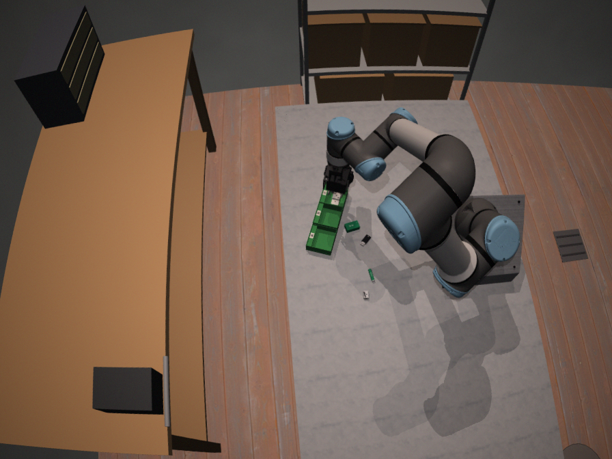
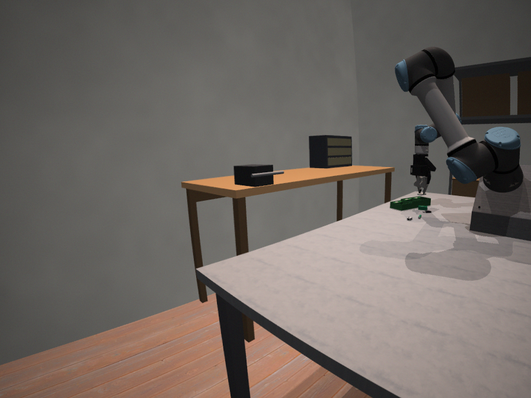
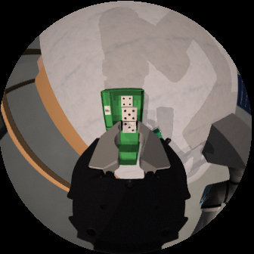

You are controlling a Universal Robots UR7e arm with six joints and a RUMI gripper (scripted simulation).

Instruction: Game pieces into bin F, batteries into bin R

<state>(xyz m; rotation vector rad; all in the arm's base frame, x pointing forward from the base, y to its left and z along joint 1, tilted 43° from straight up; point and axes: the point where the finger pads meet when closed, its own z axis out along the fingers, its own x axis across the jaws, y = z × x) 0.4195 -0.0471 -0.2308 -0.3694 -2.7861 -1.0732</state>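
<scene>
Pincer clenched on a white die, hanging over the far-end compartment of the green bin. Best bet: centre it inside the walls, then release.

I see the gripper clamped on something small, hanging just above the far end of the green bin row near the grey desk's far edge; small pieces lie beside it; the orange table stands beyond.
</scene>
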